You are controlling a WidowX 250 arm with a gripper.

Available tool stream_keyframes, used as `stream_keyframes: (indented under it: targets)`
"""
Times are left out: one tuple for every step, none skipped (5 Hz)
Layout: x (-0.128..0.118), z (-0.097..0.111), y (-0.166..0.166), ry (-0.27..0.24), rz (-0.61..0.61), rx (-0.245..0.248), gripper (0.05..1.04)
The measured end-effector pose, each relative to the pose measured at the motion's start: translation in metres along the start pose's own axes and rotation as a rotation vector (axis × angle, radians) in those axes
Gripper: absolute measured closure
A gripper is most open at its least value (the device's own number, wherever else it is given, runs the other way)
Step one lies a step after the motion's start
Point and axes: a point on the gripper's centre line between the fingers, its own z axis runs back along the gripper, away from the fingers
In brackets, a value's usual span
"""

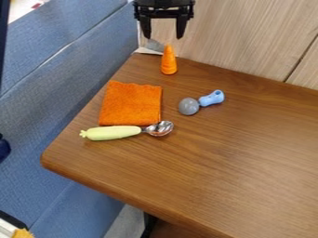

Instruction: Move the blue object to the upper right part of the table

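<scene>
The gripper hangs at the far side, spread wide, holding nothing. The blue toy lies beside the grey ball, with tabletop stretching right and near.

The blue object is pale, short and smooth, narrow at its middle, with a dark hole near its far end. It lies on the table, slanting from lower left to upper right. Its near end meets a rounded grey piece; whether the two are joined is unclear.
</scene>
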Motion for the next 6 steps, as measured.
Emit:
stream_keyframes:
  targets:
    - [-0.009,-0.019,0.001,0.043,-0.007,0.011,0.082]
    - [-0.025,-0.034,-0.009,0.062,-0.182,0.001,0.082]
    - [-0.040,-0.034,-0.027,0.052,-0.354,-0.040,0.082]
    - [-0.050,-0.020,-0.037,0.014,-0.542,-0.119,0.082]
    - [-0.063,-0.017,-0.054,0.038,-0.763,-0.185,0.082]
    - [-0.074,-0.015,-0.074,0.057,-0.925,-0.205,0.082]
